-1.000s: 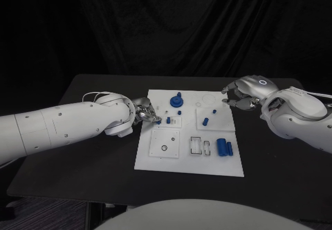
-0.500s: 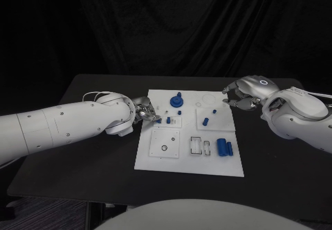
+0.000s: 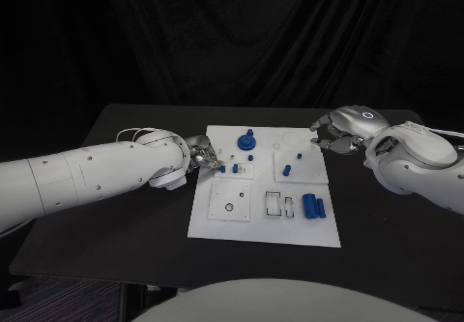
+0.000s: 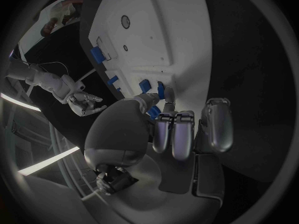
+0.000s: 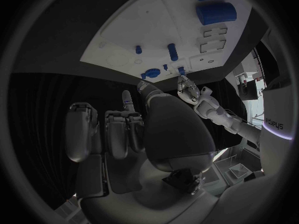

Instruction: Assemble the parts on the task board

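The white task board (image 3: pixel 218 221) lies mid-table. My left hand (image 3: pixel 205 157) sits at the board's left edge with its fingers curled, and its fingertips (image 4: pixel 163 118) pinch a small blue part (image 3: pixel 221 169) beside a small white block (image 3: pixel 239 172). My right hand (image 3: pixel 338 134) hovers over the board's far right corner, fingers curled in with nothing between them. A blue gear (image 3: pixel 247 142), a blue peg (image 3: pixel 287 170) and a thick blue cylinder (image 3: pixel 310 205) stand on the board. The right wrist view shows the board (image 5: pixel 143 30), the cylinder (image 5: pixel 216 12) and my left hand (image 5: pixel 185 87).
The black table (image 3: pixel 116 221) has bare room on both sides of the board and in front of it. A white plate with a round hole (image 3: pixel 230 201) and an open rectangular slot (image 3: pixel 275 203) sit on the board's near half.
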Controlling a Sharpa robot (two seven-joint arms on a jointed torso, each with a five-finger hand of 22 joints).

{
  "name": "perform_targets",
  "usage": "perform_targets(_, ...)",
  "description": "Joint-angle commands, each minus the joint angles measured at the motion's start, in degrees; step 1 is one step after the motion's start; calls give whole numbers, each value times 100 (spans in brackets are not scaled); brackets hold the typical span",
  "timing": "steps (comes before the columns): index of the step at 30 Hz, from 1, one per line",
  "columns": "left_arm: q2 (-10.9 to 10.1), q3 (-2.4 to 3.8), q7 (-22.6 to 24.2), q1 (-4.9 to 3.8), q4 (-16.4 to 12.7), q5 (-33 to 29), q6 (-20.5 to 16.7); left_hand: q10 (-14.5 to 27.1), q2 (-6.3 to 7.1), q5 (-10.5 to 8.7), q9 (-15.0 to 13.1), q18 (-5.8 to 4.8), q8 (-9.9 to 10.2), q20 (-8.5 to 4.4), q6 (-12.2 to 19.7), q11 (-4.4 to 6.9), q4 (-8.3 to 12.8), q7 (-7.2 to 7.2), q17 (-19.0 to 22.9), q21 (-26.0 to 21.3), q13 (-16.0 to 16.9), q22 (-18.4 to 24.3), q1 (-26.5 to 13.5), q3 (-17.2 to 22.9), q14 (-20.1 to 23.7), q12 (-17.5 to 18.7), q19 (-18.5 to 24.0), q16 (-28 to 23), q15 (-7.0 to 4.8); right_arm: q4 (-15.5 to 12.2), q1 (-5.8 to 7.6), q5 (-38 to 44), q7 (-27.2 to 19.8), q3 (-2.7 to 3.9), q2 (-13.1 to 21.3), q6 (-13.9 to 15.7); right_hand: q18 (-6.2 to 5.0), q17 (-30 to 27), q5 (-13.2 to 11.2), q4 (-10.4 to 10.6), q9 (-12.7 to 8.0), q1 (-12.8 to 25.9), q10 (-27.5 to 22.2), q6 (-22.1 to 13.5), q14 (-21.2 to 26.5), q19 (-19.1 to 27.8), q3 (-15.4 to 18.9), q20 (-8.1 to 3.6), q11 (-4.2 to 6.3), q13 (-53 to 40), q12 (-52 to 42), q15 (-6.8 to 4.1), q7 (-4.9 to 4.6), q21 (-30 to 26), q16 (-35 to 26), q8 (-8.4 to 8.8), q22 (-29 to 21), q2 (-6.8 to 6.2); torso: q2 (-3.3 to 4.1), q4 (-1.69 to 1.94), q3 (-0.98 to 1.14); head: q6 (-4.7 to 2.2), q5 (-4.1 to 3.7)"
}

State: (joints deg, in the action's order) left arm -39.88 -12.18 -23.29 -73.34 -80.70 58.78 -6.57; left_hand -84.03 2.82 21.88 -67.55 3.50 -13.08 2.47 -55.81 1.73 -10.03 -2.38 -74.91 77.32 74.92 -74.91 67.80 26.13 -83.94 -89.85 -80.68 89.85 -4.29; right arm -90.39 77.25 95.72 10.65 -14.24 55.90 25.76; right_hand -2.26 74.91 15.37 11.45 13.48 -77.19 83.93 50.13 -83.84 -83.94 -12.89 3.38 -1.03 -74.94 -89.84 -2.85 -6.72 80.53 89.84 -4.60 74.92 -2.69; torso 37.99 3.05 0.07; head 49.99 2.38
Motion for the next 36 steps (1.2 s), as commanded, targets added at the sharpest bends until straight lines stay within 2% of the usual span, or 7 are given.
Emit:
perform_targets(1, 27, 2, 65, 26, 32, -28, 4, -597, -6, 38, -5, 30, -1, 5, -26, -27, -7, -3, -1509, -35, 1508, -682, -41, 31, -606, -15, 24, 15, 32, 0, -14, 14, 7, 4, 0, 39, -6, 1498, 30, -24, -9, -41, 607, 45, -613, -177, -19, 25, -14, -1506, -16, 23, 1, -15, 6, 34, 1202, -5, 4, 1, 1, 1, -4)
perform_targets(21, 15, 2, 133, 77, -49, -29, 38, -597, 7, 12, -4, 32, 2, 5, -29, -31, -9, -8, -1509, -46, 1508, -680, -69, 42, -606, -15, 30, 15, 33, 7, -22, 14, 3, 4, -2, 33, -7, 1494, 35, -30, -11, -44, 607, 47, -612, -175, -24, 26, -16, -1506, -16, 24, -1, -21, 2, 35, 1200, -8, 5, 5, -3, 1, 10)
perform_targets(24, 22, 2, 188, 78, -40, -29, 19, -597, 7, -284, 0, 31, 13, 12, -42, -40, -80, -17, -1509, -55, 1508, -689, -212, 3, -606, -15, 31, 15, 42, 9, -24, 14, 3, 4, -4, 29, -7, 1494, 35, -30, -11, -44, 607, 47, -612, -175, -24, 26, -16, -1506, -16, 24, -1, -21, 2, 35, 1200, -8, 4, 11, -1, 1, 4)
perform_targets(26, 26, 2, 219, 79, -28, -29, 8, -597, -7, -482, 6, 30, 21, 22, -59, -55, -214, -32, -1509, -63, 1508, -696, -390, -159, -606, -15, 31, 15, 55, 11, -25, 14, 3, 4, -5, 27, -7, 1494, 35, -30, -11, -44, 607, 47, -612, -175, -24, 26, -16, -1506, -16, 24, -1, -21, 2, 35, 1200, -8, 3, 13, -3, 1, 6)
perform_targets(28, 30, 2, 253, 79, -12, -29, -7, -597, -39, -776, 39, 30, 63, 32, -50, -70, -352, -48, -1509, -69, 1508, -704, -540, -325, -606, -15, 29, 15, 66, 13, -26, 14, 3, 4, -9, 23, -7, 1494, 35, -30, -11, -44, 607, 47, -612, -175, -24, 26, -16, -1506, -16, 24, -1, -21, 2, 35, 1200, -8, 1, 14, -3, 1, 7)
perform_targets(32, 34, 2, 292, 79, 17, -29, -28, -597, -63, -969, 213, 30, 213, 58, -36, -108, -597, -96, -1509, -83, 1508, -717, -772, -657, -606, -15, 28, 15, 97, 16, -32, 14, 3, 4, -12, 14, -7, 1494, 35, -30, -11, -44, 607, 47, -612, -175, -24, 26, -16, -1506, -16, 24, -1, -21, 2, 35, 1200, -8, 4, 9, -3, 1, 12)
perform_targets(36, 38, 2, 306, 80, 48, -29, -23, -597, -133, -1043, 356, 31, 314, 80, -65, -132, -657, -121, -1509, -96, 1508, -729, -971, -937, -606, -15, 27, 15, 119, 23, -43, 14, 5, 4, -14, 2, -7, 1494, 35, -30, -11, -44, 607, 47, -612, -175, -24, 26, -16, -1506, -16, 24, -1, -21, 2, 35, 1200, -8, 5, 8, -2, 1, 19)
